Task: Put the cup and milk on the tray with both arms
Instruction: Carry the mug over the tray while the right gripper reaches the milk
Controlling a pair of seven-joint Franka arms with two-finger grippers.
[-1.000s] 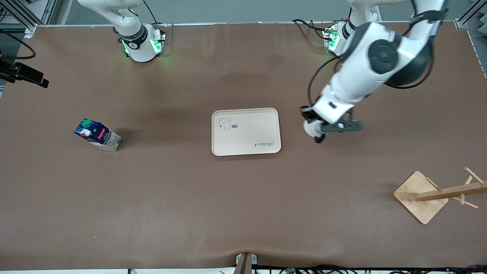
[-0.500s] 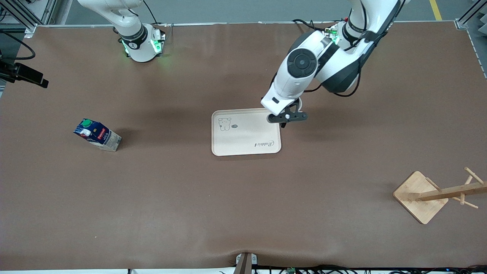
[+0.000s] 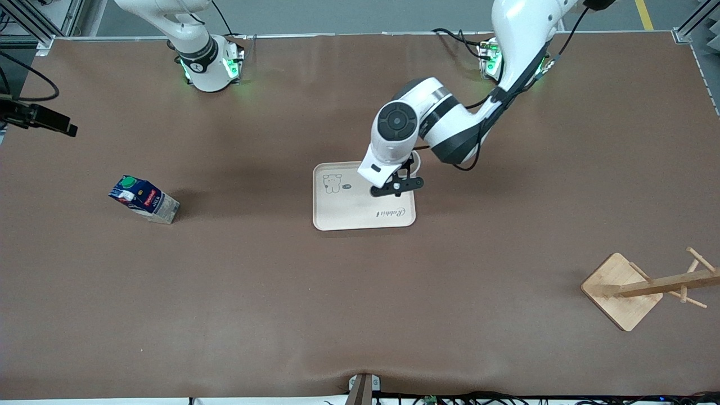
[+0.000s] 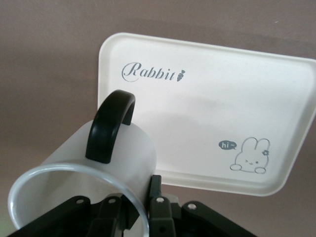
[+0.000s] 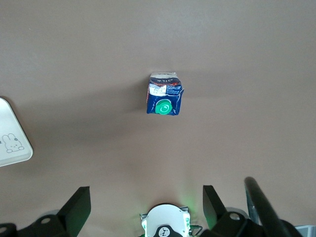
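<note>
My left gripper hangs over the cream tray, above the half toward the left arm's end. In the left wrist view it is shut on the rim of the white cup, one finger inside and one outside. The cup's black handle points toward the tray. The left arm's wrist hides most of the cup in the front view. The dark blue milk carton with its green cap stands on the table toward the right arm's end. My right gripper is open and empty high above the table, with the milk in its view.
A wooden rack with pegs stands on its square base near the left arm's end, nearer the front camera. The right arm's base is at the table's back edge. A corner of the tray shows in the right wrist view.
My left arm has swung with the cup from beside the tray, on the left arm's side, to over the tray. The milk, the tray and the right arm's base have not moved.
</note>
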